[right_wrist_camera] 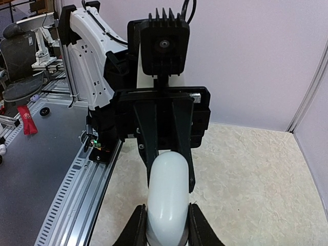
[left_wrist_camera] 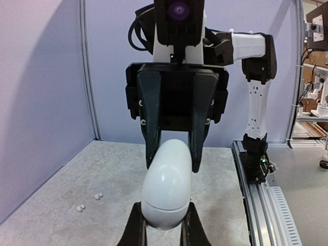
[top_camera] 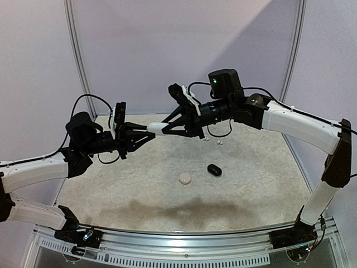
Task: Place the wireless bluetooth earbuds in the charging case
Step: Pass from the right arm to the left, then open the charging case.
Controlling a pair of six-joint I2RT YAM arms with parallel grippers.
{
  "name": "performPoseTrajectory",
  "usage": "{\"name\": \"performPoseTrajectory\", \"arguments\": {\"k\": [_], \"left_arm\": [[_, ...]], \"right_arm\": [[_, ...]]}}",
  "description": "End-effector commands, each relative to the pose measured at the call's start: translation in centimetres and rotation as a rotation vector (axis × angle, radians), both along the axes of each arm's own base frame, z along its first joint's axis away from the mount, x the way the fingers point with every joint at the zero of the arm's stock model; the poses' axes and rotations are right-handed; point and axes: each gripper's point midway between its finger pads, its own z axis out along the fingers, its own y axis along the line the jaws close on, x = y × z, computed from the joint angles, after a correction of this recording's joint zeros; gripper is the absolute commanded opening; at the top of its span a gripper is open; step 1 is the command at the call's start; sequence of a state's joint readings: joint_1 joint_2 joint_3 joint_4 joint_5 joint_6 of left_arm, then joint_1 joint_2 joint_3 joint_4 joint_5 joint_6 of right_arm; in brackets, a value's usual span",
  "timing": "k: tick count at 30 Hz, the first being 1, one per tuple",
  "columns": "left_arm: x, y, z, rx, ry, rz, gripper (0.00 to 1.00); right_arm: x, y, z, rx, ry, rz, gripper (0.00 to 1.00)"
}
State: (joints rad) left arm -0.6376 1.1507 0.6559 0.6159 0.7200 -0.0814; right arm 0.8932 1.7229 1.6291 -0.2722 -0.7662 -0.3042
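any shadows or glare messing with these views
Top external: a dark shadow band crosses the near table, and the back wall splits diagonally into lit and shaded. Left wrist: soft highlights on the white case, detail intact. Right wrist: the same case looks brighter, almost washed out at its top.

Your top camera sits above and behind the arm bases. It looks down across the counter (top_camera: 251, 184) from its near edge to the far one, and takes in most of it from well back. Your left wrist camera looks level toward the right edge, close on the right gripper (left_wrist_camera: 172, 165). Your right wrist camera faces the opposite way, toward the left edge, close on the left gripper (right_wrist_camera: 171, 177). All three views share the white case (top_camera: 158, 129), pinched between both grippers.
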Motion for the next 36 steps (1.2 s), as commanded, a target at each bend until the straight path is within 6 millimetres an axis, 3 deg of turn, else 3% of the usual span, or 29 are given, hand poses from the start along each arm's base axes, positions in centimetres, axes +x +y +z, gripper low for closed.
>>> {"name": "performPoseTrajectory", "arguments": {"k": [1, 3, 4, 7, 8, 11, 16, 25, 29, 36], "left_arm": [[-0.4, -0.5, 0.9, -0.018, -0.025, -0.015, 0.00], [-0.4, -0.5, 0.8, -0.015, -0.024, -0.014, 0.00], [-0.4, -0.5, 0.7, -0.013, -0.025, -0.010, 0.00], [-0.2, -0.5, 0.5, -0.001, -0.047, 0.010, 0.00], [-0.2, -0.5, 0.5, 0.003, -0.057, 0.017, 0.00], [-0.2, -0.6, 0.5, 0.007, -0.075, 0.028, 0.00], [-0.5, -0.9, 0.1, 0.034, -0.116, 0.019, 0.00], [-1.2, -1.0, -2.9, 0.195, -0.310, -0.005, 0.00], [-1.2, -1.0, -3.0, 0.200, -0.306, -0.008, 0.00], [-1.3, -0.9, -2.0, 0.147, -0.281, 0.003, 0.00]], "right_arm": [[0.1, 0.6, 0.0, 0.007, -0.011, -0.002, 0.00], [0.1, 0.6, 0.0, 0.008, -0.013, -0.004, 0.00], [0.4, 0.6, 0.0, 0.008, -0.012, -0.018, 0.05], [2.2, 0.7, -0.1, -0.005, -0.006, -0.129, 0.50], [2.8, 0.8, -0.2, -0.011, -0.013, -0.165, 0.57], [3.4, 1.0, -0.9, -0.036, -0.020, -0.205, 0.64], [3.9, 1.4, -1.5, -0.067, -0.036, -0.239, 0.66], [5.0, 0.9, 0.1, -0.080, -0.026, -0.321, 0.63], [5.2, 0.7, 0.2, -0.083, -0.016, -0.335, 0.61], [5.6, 0.7, -1.6, -0.132, 0.004, -0.344, 0.61]]}}
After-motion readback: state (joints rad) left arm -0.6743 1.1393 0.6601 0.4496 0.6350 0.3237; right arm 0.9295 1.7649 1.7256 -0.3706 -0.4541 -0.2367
